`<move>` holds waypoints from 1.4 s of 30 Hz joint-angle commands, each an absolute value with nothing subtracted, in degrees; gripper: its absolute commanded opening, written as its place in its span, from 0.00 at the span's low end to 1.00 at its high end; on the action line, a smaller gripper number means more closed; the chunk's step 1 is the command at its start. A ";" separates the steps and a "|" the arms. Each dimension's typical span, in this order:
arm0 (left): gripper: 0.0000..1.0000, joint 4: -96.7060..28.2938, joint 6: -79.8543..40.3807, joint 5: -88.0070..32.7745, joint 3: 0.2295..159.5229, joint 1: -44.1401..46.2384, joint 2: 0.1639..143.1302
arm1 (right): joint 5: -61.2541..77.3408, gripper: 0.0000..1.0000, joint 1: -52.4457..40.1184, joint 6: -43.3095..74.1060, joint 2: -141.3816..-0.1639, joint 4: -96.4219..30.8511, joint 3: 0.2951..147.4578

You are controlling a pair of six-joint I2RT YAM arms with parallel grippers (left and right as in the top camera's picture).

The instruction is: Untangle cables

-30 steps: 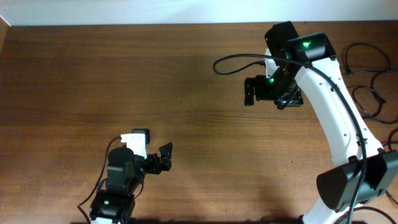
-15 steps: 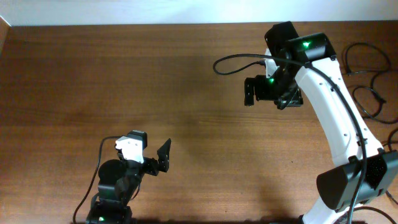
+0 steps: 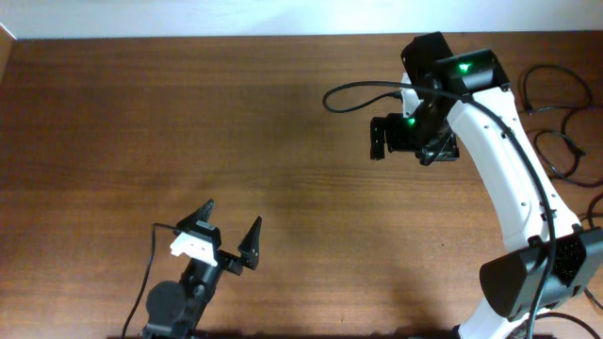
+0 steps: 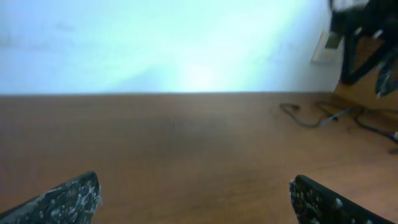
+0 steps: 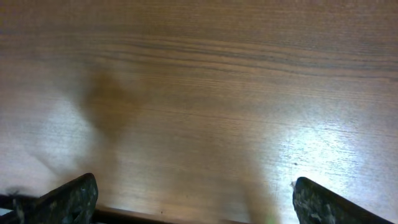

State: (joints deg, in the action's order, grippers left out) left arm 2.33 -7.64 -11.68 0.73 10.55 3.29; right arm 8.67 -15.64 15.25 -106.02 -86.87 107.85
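Observation:
The cables point(image 3: 563, 143) are thin black cords lying in loose loops at the table's far right edge, partly cut off by the frame. In the left wrist view the cables point(image 4: 311, 122) show far off at the right on the wood. My left gripper point(image 3: 231, 218) stands open near the front left of the table, far from them, with nothing between its fingers point(image 4: 68, 199). Over the back middle-right of the table my right gripper point(image 3: 378, 137) hangs open and empty; its view shows only bare wood between the fingertips point(image 5: 326, 202).
The brown wooden table point(image 3: 141, 122) fills the overhead view, with a white wall along its back edge. A thick black cable fixed to the right arm point(image 3: 358, 89) arches over the table. The right arm's white links point(image 3: 513, 179) run along the right side.
My left arm has risen higher above the table and its gripper has turned, fingers now spread toward the back. The right arm and the cables have not moved.

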 commanded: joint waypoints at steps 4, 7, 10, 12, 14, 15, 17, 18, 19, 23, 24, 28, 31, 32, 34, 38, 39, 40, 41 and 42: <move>0.99 3.18 -6.74 -10.00 0.54 10.72 0.27 | 8.97 0.99 -15.73 15.42 -105.36 -86.87 107.98; 0.99 9.65 -6.72 -3.81 0.54 10.72 0.27 | 8.97 0.99 -15.73 15.42 -105.36 -86.87 107.98; 0.99 16.14 -5.78 3.55 0.54 10.72 0.27 | 8.97 0.99 -15.73 15.42 -105.36 -86.87 107.98; 0.99 13.37 -1.13 3.49 0.51 10.72 0.27 | 8.95 0.99 -15.73 15.44 -105.36 -86.80 107.98; 0.99 6.09 -0.36 3.49 0.51 10.72 0.27 | 8.97 0.99 -15.73 15.42 -105.36 -86.61 107.98; 0.99 1.52 -0.36 3.51 0.51 10.72 0.27 | 8.97 0.99 -15.73 15.42 -105.36 -86.50 107.98; 0.99 -5.08 0.19 3.33 0.51 10.72 0.27 | 8.95 0.99 -15.73 15.42 -105.36 -86.52 107.98; 0.99 -4.78 2.31 2.87 0.51 10.72 0.27 | 8.97 0.99 -15.73 15.42 -105.36 -86.50 107.98; 0.99 -4.80 2.72 3.46 0.51 10.72 0.27 | 8.97 0.99 -15.73 15.42 -105.36 -86.50 107.98; 0.99 -4.82 2.70 3.66 0.51 10.72 0.27 | 8.97 0.99 -15.73 15.42 -105.36 -86.52 107.98; 0.99 -4.84 2.70 3.18 0.51 10.72 0.27 | 8.97 0.99 -15.73 15.42 -105.36 -86.50 107.98; 0.99 -4.75 2.68 2.66 0.54 10.72 0.27 | 8.75 0.99 -15.73 15.42 -105.36 -86.50 107.98; 0.99 -4.78 2.68 2.63 0.54 10.72 0.27 | 8.78 0.99 -15.73 15.42 -105.36 -86.50 107.98; 0.99 -4.78 2.68 2.63 0.54 10.72 0.27 | 8.78 0.99 -15.73 15.42 -105.36 -86.50 107.98; 0.99 -4.75 2.68 2.63 0.54 10.87 0.27 | 8.78 0.99 -15.68 15.42 -105.36 -86.50 107.98; 0.99 -4.75 2.68 2.63 0.54 10.41 0.27 | 8.78 0.99 -15.70 15.42 -105.36 -86.50 107.98; 0.99 -4.75 2.68 2.63 0.51 9.93 0.27 | 8.78 0.99 -15.68 15.42 -105.36 -86.50 107.98; 0.99 -4.75 2.68 2.63 0.51 9.21 0.27 | 8.78 0.99 -15.68 15.42 -105.36 -86.50 107.98; 0.99 -4.75 2.68 2.63 0.54 7.99 0.27 | 8.78 0.99 -15.70 15.42 -105.36 -86.50 107.98; 0.99 -4.75 2.68 2.63 0.54 7.14 0.27 | 8.78 0.99 -15.68 15.42 -105.36 -86.50 107.98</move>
State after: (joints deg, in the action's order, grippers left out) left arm -4.32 1.78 2.70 0.58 9.41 0.73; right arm 8.67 -15.64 15.27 -106.02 -86.63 107.81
